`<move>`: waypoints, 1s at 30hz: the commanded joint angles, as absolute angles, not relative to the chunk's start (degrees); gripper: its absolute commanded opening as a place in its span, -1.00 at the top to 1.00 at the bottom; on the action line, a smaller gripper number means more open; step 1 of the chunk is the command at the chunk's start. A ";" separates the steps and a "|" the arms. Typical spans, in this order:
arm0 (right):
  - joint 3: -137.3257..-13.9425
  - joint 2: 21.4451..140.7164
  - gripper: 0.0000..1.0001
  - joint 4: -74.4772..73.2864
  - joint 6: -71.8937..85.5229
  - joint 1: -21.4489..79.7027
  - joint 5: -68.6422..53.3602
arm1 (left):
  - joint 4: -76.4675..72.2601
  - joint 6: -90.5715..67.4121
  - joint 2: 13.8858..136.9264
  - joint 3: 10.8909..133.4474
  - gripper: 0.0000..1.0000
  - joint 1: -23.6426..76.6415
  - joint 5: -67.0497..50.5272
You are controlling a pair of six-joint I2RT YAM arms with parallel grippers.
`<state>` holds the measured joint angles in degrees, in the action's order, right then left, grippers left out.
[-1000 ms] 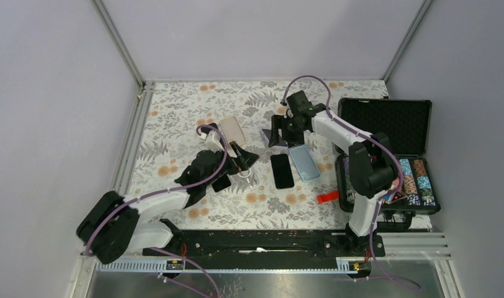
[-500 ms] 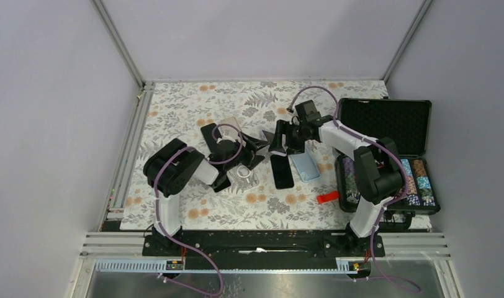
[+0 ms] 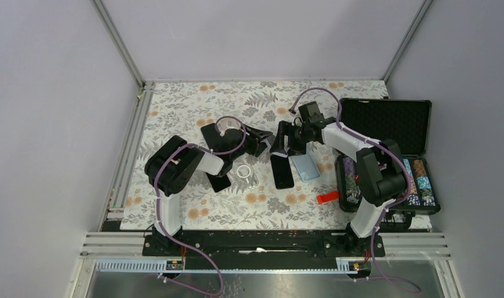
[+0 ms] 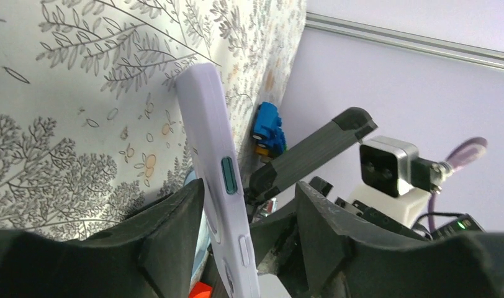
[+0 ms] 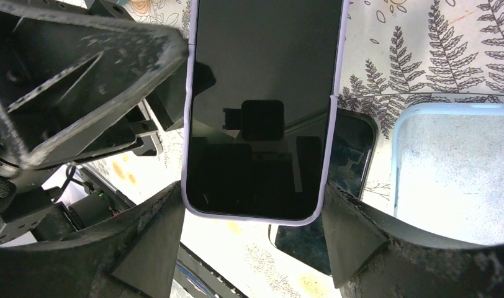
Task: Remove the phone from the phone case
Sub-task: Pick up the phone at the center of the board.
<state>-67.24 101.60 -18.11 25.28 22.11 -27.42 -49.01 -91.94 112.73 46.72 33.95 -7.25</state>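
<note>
Holding the phone [image 5: 259,105] up by its sides with my right tool [image 5: 256,194]; my left tool [image 4: 248,189] sits half open around its edge.

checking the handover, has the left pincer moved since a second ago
Yes. The left pincer has swung away from the clear case on the mat, farther and rightward, to the cased phone in the right pincer.

Left arm [image 3: 175,164] folded at the elbow, forearm reaching right; left pincer [image 4: 246,189] parted, one finger clear of the phone case [image 4: 203,112]. Right arm [image 3: 349,139] extended leftward, facing it; right pincer [image 5: 252,192] clamped across both its edges.
</note>
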 commanded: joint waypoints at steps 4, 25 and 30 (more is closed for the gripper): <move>-67.99 98.93 0.46 -19.89 18.07 22.13 -29.92 | -31.32 -86.50 113.16 56.08 0.01 33.93 -6.66; -65.15 89.75 -1.00 -18.77 16.79 23.41 -30.50 | -39.75 -77.89 106.17 54.21 1.00 28.87 -17.73; -61.79 82.33 -0.99 -14.73 19.85 23.38 -31.63 | -34.09 -68.40 95.46 51.90 1.00 28.10 -17.57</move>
